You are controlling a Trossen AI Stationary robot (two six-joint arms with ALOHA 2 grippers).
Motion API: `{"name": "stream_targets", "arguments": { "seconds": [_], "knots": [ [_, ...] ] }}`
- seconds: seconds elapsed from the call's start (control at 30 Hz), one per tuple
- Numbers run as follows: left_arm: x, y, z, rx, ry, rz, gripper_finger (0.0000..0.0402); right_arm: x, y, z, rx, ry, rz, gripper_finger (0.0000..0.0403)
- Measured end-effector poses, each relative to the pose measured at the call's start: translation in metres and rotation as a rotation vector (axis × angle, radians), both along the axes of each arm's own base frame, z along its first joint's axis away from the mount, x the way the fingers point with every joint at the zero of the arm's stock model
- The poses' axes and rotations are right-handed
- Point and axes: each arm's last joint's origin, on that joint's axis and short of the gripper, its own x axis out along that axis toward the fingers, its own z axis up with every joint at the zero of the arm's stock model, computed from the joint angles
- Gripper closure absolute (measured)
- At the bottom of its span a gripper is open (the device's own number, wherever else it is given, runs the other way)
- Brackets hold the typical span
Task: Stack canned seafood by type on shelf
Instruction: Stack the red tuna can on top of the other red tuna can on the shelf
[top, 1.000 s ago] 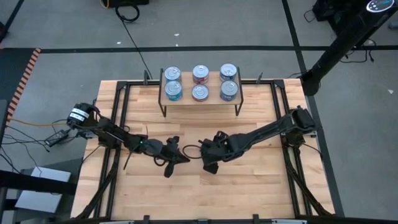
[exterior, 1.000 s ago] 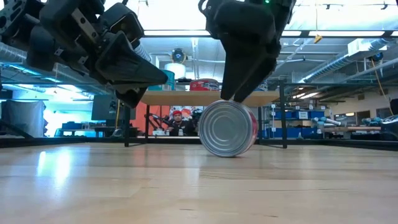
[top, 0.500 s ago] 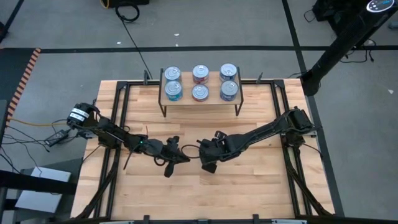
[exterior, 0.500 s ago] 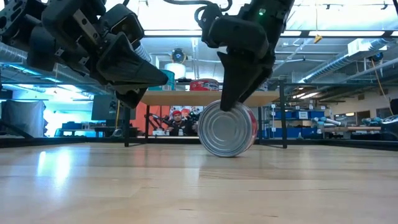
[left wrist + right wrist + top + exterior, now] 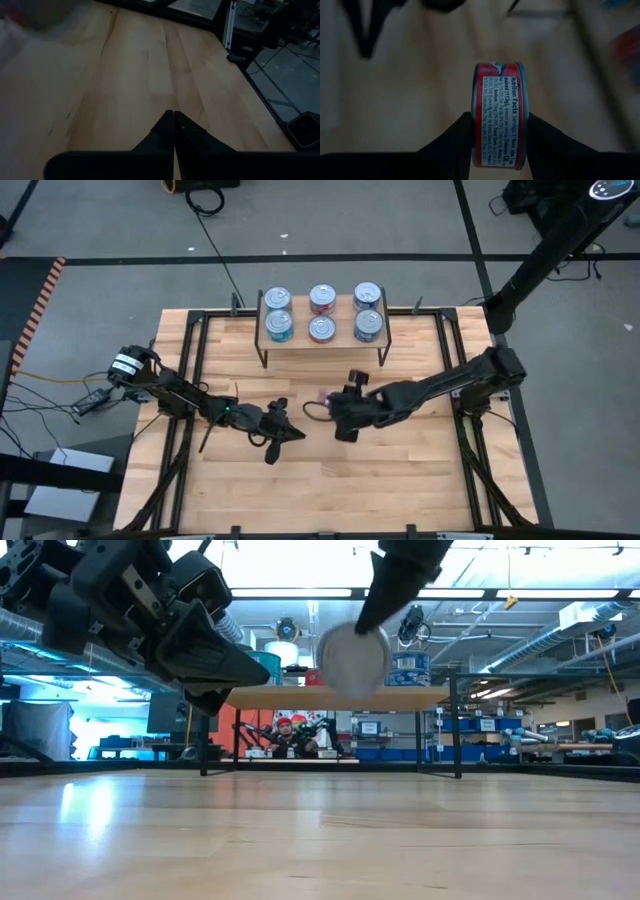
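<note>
Near the middle of the table (image 5: 420, 460), the right gripper (image 5: 340, 408) is holding a red-labelled tin (image 5: 498, 115) on edge between its two fingers (image 5: 454, 140), one pad pressing on each flat face. A second ago this tin was standing on its rim on the wood with the fingers reaching down over it; now it is hanging clear of the tabletop, its silver face (image 5: 352, 658) showing level with the plank of the shelf (image 5: 320, 340) in the low view. The right arm is also sitting a little nearer the shelf than before. Six tins (image 5: 277, 327) are resting on the shelf in two rows of three, unchanged from the earlier frame. The left gripper (image 5: 290, 436) is waiting with its fingers (image 5: 161, 131) pressed together, empty, in the same spot just beside the right one
</note>
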Motion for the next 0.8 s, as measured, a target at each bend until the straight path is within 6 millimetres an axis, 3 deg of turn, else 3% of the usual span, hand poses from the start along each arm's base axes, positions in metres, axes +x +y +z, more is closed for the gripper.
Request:
{"name": "stream_targets", "arguments": {
  "seconds": [0.17,0.37,0.6,0.8],
  "knots": [
    [0.0,0.0,-0.001,0.009,0.004,0.012,0.0395,-0.007,-0.019,0.027,-0.253,-0.017,0.046,0.0258],
    [0.0,0.001,-0.001,0.015,0.004,0.027,0.0395,0.004,-0.055,0.041,-0.524,0.024,0.082,0.0258],
    [0.0,0.001,-0.001,0.015,0.005,0.032,0.0395,0.014,-0.102,0.053,-0.68,0.046,0.06,0.0258],
    [0.0,0.001,-0.001,0.016,0.008,0.034,0.0395,0.022,-0.123,0.051,-0.688,0.046,0.113,0.0258]
  ]
}}
